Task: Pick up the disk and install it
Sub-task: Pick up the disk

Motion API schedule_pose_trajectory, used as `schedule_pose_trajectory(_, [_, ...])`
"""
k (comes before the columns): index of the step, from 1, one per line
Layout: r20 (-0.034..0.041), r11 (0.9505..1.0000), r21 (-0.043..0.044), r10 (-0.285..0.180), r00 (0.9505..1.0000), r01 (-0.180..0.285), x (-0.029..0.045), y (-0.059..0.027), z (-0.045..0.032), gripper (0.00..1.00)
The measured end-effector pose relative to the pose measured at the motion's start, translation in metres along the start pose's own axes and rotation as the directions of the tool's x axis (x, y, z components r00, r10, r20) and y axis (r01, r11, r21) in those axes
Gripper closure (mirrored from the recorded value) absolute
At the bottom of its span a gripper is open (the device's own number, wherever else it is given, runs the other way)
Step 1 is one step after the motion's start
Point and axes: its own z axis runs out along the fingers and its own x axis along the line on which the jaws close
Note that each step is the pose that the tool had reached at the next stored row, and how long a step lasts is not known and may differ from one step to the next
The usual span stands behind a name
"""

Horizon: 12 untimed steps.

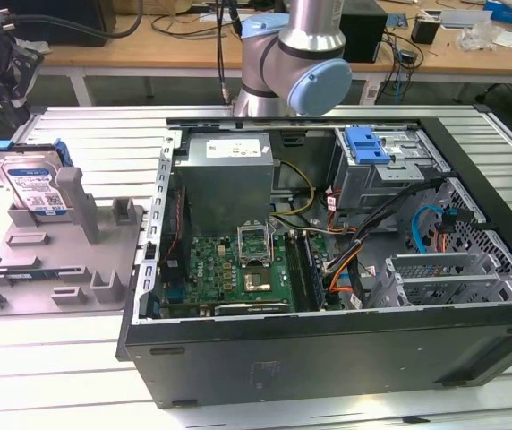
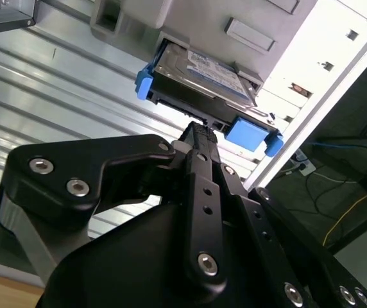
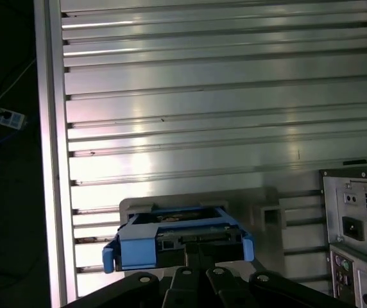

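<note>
The disk [image 1: 34, 179] stands on edge in a grey holder [image 1: 68, 264] at the exterior view's left, silver with a white-and-blue label and a blue carrier frame. Both wrist views look at it end-on: the disk [image 2: 199, 72] with its blue frame ends, and the disk [image 3: 177, 237] behind its blue carrier. My gripper [image 2: 199, 132] is black and points at the disk with a gap left between them. Its fingers lie together, shut on nothing. The gripper [image 3: 193, 258] sits just short of the carrier's front. The arm [image 1: 296, 49] rises behind the computer case.
An open computer case [image 1: 328, 345] lies at the centre and right, holding a grey metal box [image 1: 229, 175], a motherboard and cables. A bare blue bracket [image 1: 368, 143] sits in the drive bay. The ribbed metal table [image 3: 203, 96] runs under everything, ending in an edge beside the holder.
</note>
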Motion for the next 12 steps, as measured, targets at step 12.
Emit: schedule_pose_trajectory(12, [-0.0521, 0.9868, 0.0006, -0.161, 0.9855, 0.162, -0.0026, 0.0005, 0.0001, 0.89])
